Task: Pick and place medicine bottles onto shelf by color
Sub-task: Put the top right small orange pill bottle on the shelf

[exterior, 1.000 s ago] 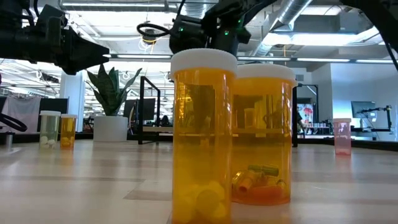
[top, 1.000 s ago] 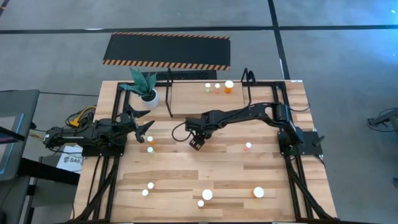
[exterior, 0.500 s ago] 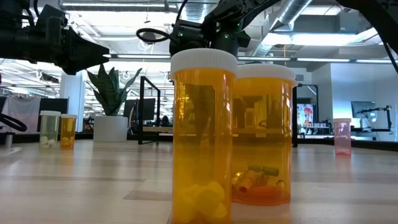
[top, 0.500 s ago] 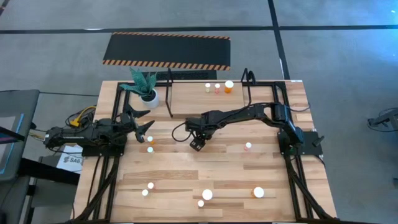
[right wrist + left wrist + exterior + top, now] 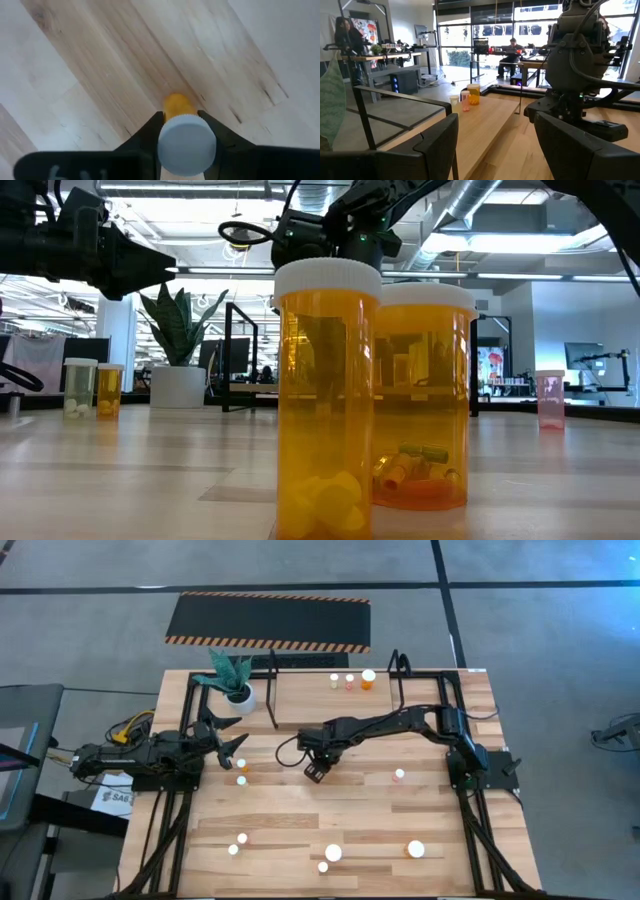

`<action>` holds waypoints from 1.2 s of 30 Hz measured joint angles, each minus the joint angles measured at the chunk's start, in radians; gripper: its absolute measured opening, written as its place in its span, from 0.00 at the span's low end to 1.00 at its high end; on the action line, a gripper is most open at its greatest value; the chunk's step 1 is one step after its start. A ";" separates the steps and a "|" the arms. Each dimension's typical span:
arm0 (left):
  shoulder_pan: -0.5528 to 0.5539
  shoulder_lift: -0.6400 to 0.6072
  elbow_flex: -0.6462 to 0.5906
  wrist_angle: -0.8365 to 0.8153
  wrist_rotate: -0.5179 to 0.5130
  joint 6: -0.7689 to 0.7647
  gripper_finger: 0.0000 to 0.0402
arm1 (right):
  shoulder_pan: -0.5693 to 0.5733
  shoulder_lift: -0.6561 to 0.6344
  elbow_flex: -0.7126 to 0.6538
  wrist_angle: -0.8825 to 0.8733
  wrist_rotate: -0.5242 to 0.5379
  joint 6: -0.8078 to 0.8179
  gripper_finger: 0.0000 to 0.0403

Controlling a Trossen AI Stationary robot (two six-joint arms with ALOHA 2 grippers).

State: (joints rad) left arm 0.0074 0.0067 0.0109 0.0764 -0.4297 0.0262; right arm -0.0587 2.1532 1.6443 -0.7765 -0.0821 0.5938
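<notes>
1. An orange medicine bottle [image 5: 180, 125] with a smooth white round cap is sitting clamped between the right gripper [image 5: 182, 131] fingers, which are closing tight on its neck above the pale wood-grain surface [image 5: 100, 70].
2. The pick step is finishing, I judge; next comes a lift and carry to the shelf [image 5: 400, 670], beyond the fingers.
3. Three bottles [image 5: 350, 681] are already standing there.
4. The left gripper [image 5: 232, 743] is waiting wide open and empty beside the white plant pot [image 5: 240, 696].
</notes>
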 joint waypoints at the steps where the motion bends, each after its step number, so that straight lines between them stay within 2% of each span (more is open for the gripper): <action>1: 0.000 0.000 0.000 0.000 0.000 0.000 0.62 | 0.002 0.000 0.000 0.000 0.000 0.000 0.25; 5: 0.000 0.000 0.000 0.000 0.000 0.000 0.62 | 0.006 0.000 0.000 -0.011 0.000 0.000 0.25; 9: 0.000 0.000 0.000 0.000 0.000 0.000 0.62 | -0.010 0.000 0.037 -0.085 0.000 -0.004 0.32; 12: 0.000 0.000 0.000 0.000 0.000 0.000 0.62 | -0.027 -0.001 0.078 -0.129 0.001 -0.045 0.33; 17: 0.000 0.000 0.000 0.000 0.000 0.000 0.62 | -0.046 -0.001 0.147 -0.165 0.027 -0.158 0.25; 23: 0.000 0.000 0.000 0.000 0.000 0.000 0.62 | -0.093 -0.001 0.207 -0.190 0.090 -0.324 0.25; 28: 0.000 0.000 0.000 0.000 0.000 0.000 0.62 | -0.137 -0.001 0.234 -0.203 0.115 -0.565 0.30; 36: 0.000 0.000 0.000 0.000 0.000 0.000 0.62 | -0.204 -0.001 0.245 -0.235 0.111 -0.749 0.24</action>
State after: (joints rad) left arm 0.0073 0.0065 0.0107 0.0763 -0.4294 0.0265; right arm -0.2625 2.1525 1.8896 -1.0118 0.0292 -0.1551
